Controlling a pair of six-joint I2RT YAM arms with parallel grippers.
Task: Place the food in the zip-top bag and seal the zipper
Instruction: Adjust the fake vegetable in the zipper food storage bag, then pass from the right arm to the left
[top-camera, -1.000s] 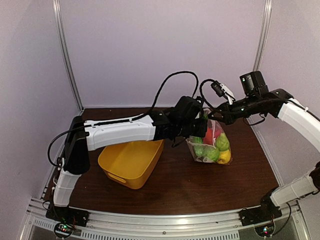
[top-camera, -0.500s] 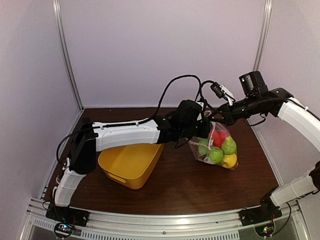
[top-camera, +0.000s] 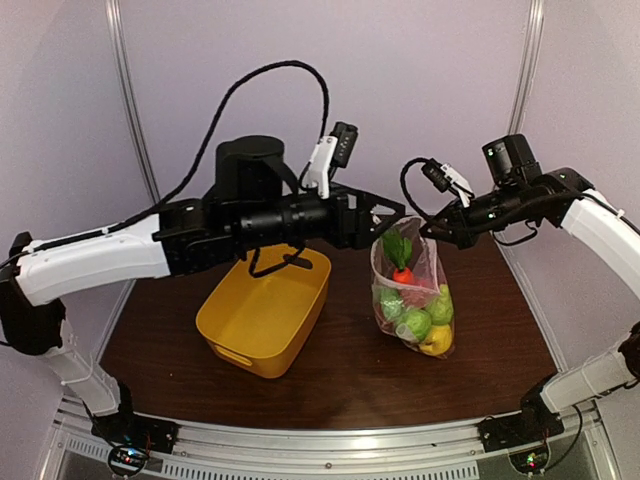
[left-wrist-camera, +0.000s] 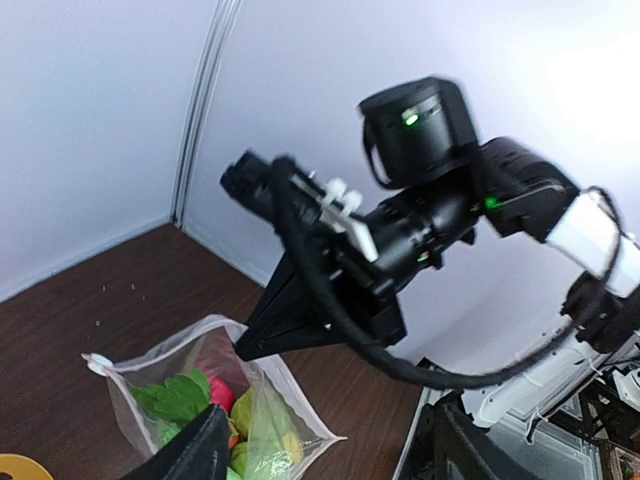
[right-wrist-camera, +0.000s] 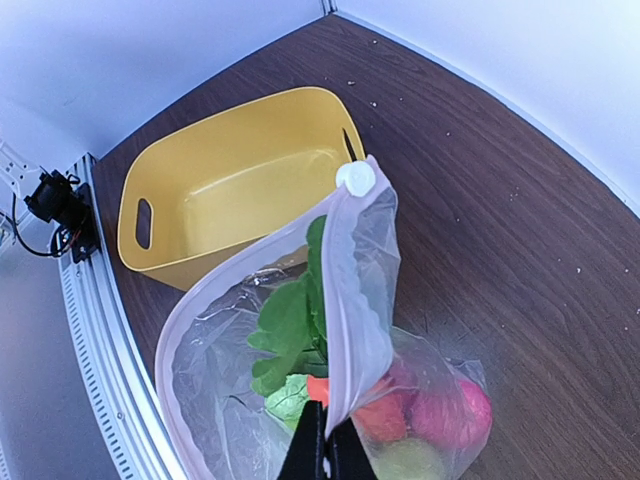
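Observation:
The zip-top bag (top-camera: 410, 290) is clear and hangs from its top edge, its bottom resting on the table. My right gripper (top-camera: 432, 232) is shut on that edge (right-wrist-camera: 325, 445). The bag's mouth gapes open, and the pale zipper (right-wrist-camera: 352, 290) runs along it to a white round tab (right-wrist-camera: 355, 178). The food lies inside: a carrot with green leaves (right-wrist-camera: 288, 322), a red apple (right-wrist-camera: 462, 410), green pieces (top-camera: 414, 322) and a yellow lemon (top-camera: 436, 342). My left gripper (top-camera: 386, 217) hovers open and empty just left of the bag's top; in the left wrist view (left-wrist-camera: 340, 460) the bag (left-wrist-camera: 215, 400) sits below its fingers.
A yellow plastic tub (top-camera: 265, 318) stands on the brown table (top-camera: 350, 385) left of the bag, under the left arm; nothing shows in it (right-wrist-camera: 240, 180). White walls with metal posts close in the back and sides. The left arm's cable loops high overhead.
My left gripper was low at the bag's mouth; it has lifted, drawn back left and opened. The bag now hangs taller from the right gripper, which has barely moved.

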